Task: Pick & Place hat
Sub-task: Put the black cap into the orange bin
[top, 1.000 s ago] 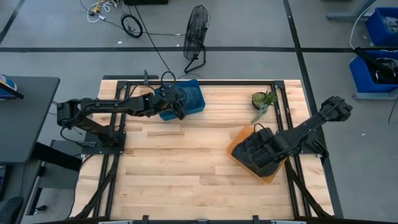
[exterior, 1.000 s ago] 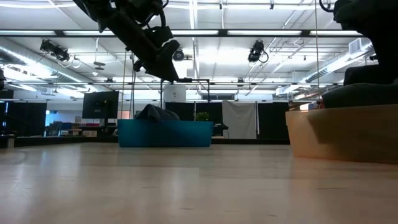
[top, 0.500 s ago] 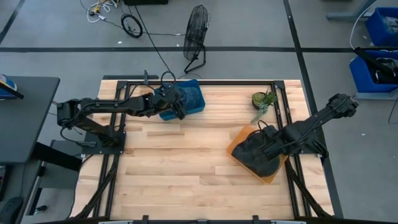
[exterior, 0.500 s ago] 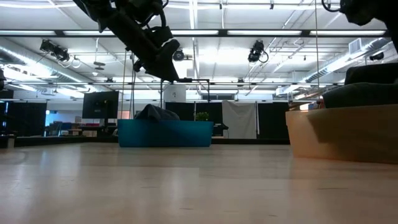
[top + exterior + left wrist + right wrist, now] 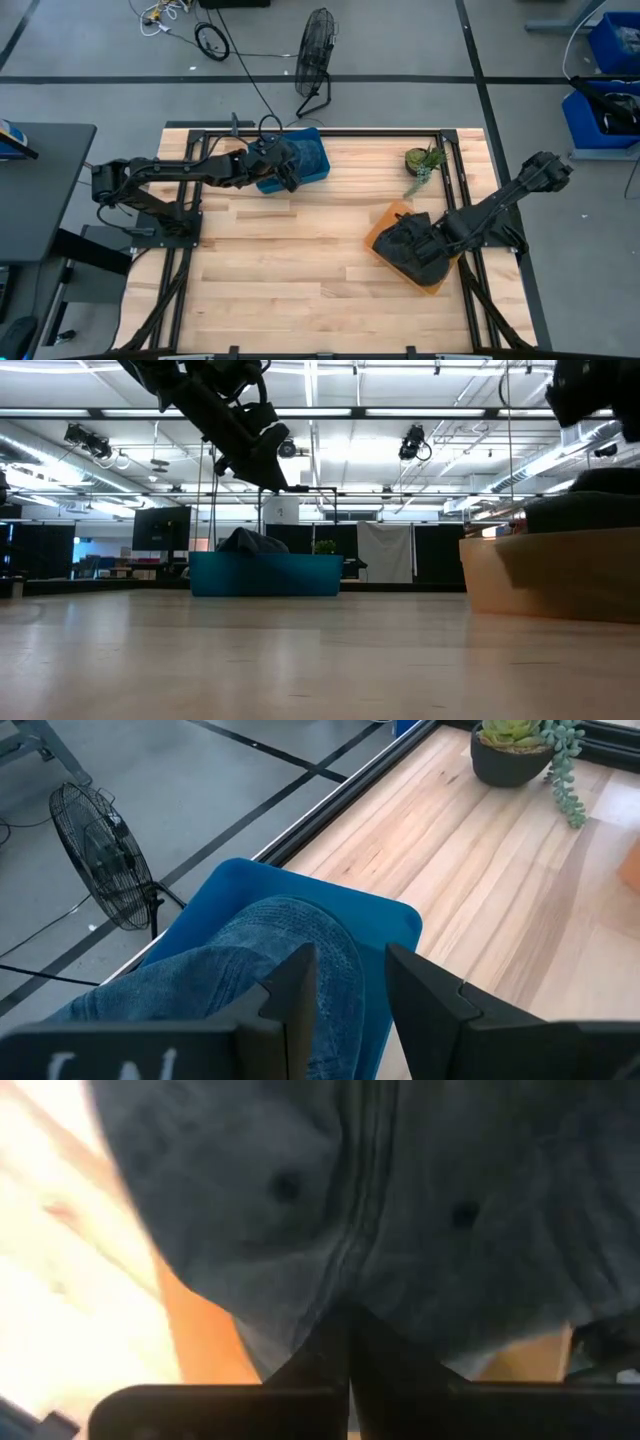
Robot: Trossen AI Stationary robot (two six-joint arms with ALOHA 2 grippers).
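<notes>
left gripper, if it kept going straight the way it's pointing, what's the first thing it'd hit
Most likely the blue denim hat lying in the blue bin: the left gripper, fingers open, points right at it from just above. Depth is hard to judge.

A bin (image 5: 305, 160) stands at the table's (image 5: 290, 260) far edge, left of the middle, with a blue denim hat (image 5: 250, 955) lying in it. The left gripper (image 5: 290, 178) hangs over the bin's near side. A potted plant (image 5: 422, 163) stands near the far right corner. A tray (image 5: 392, 222) sits by the right edge, about midway along it, nearer than the plant. A hat (image 5: 410, 250) lies in the tray, and the right gripper (image 5: 432, 243) is down on the hat. Beyond the table's far edge a fan (image 5: 315, 55) stands on the floor.
</notes>
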